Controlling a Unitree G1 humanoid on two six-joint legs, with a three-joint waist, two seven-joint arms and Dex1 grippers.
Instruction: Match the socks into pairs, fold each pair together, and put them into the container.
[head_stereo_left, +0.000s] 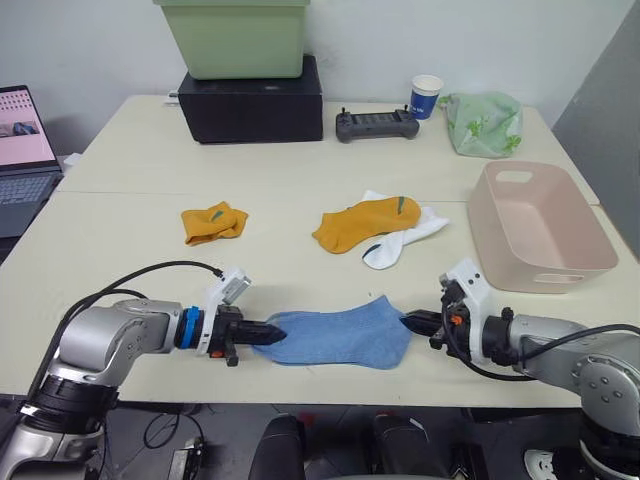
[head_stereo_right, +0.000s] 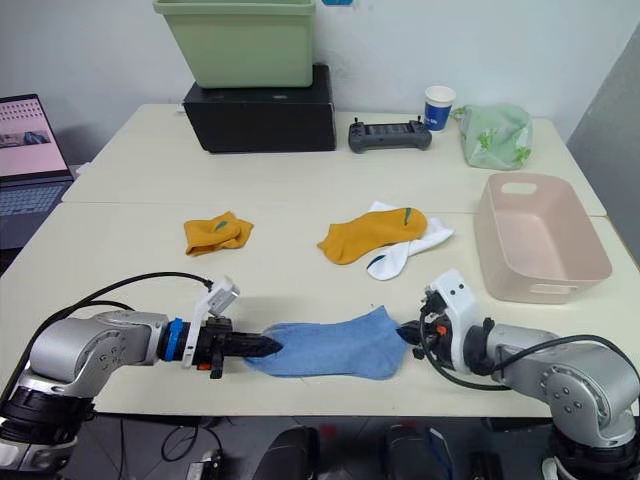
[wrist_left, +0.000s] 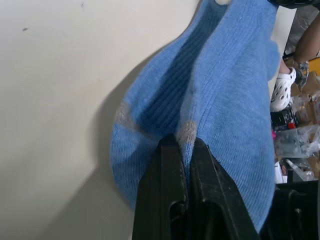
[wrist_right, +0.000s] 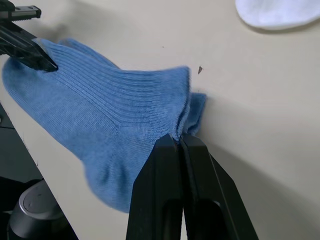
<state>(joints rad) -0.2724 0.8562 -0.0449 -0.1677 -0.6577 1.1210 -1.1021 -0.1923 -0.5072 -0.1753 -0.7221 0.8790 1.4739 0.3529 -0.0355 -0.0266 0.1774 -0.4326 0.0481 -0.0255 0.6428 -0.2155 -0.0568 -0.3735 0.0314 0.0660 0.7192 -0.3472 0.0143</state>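
Note:
Light blue socks (head_stereo_left: 345, 335) lie stretched near the table's front edge, two layers showing in the left wrist view. My left gripper (head_stereo_left: 272, 335) is shut on their left end (wrist_left: 187, 135). At their right end, the cuff (wrist_right: 182, 127), my right gripper (head_stereo_left: 412, 322) is shut too. One mustard-orange sock (head_stereo_left: 213, 222) lies crumpled at mid-left. Another mustard-orange sock (head_stereo_left: 365, 222) rests on a white sock (head_stereo_left: 405, 240) at the middle. The pale pink container (head_stereo_left: 535, 225) stands at the right, with nothing in it.
At the back stand a green bin (head_stereo_left: 237, 35) on a black box (head_stereo_left: 252, 103), a black controller (head_stereo_left: 376, 124), a paper cup (head_stereo_left: 426, 97) and a pale green cloth bag (head_stereo_left: 485, 122). A laptop (head_stereo_left: 25, 150) sits at far left.

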